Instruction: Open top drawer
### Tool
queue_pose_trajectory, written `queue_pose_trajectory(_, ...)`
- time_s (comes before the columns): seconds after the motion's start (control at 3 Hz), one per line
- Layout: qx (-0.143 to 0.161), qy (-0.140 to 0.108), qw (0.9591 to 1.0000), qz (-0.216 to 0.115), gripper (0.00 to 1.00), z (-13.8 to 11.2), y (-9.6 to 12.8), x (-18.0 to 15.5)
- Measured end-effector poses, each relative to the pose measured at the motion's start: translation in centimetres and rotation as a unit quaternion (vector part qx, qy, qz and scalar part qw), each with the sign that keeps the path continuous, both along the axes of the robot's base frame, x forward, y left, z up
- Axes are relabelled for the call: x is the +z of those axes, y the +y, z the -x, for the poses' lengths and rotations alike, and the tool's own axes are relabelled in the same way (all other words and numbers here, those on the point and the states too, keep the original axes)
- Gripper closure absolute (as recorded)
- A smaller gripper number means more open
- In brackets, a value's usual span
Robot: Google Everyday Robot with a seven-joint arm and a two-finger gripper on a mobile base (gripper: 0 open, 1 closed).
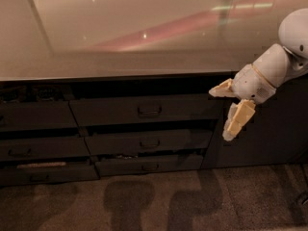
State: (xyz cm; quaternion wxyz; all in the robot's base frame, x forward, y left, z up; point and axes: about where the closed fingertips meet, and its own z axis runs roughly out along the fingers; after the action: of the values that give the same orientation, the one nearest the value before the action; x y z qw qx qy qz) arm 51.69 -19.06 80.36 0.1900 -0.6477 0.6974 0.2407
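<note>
Hovering with the gripper in the air beside the right end of the top drawer, cream fingers spread wide and gripping nothing. Sits well apart from the small loop handle, found at the centre of that dark front, directly under the pale countertop. Looks like the approach stage: handle untouched, drawer not yet pulled out as far as can be judged, with a dark gap along its upper edge.

Needs a move leftward to the handle, then a closing on the loop and a straight pull outward.

Risks from here:
- Catching the middle drawer by mistake, set just below with a like loop and a like dark front; a slightly low approach would land there.
- Striking the top drawer's front with a spread finger before reaching the loop, given one finger pointing left and the other hanging downward.
- Slipping off during the pull if closing only on the loop's edge, the handle being small and shallow.
- Jamming the drawer by pulling at an angle rather than squarely out.
- Knocking the tall cabinet door close by on the right with a swing of the wrist.
</note>
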Motion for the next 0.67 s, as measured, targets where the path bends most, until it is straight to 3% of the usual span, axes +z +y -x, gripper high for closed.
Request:
queue_pose_trajectory(0.33,0.0,0.0,1.0,0.0,0.0,0.0,0.0,0.0)
queue_pose_trajectory(0.67,0.009,-0.049,0.9987,0.007,0.0,0.42,0.34,-0.12)
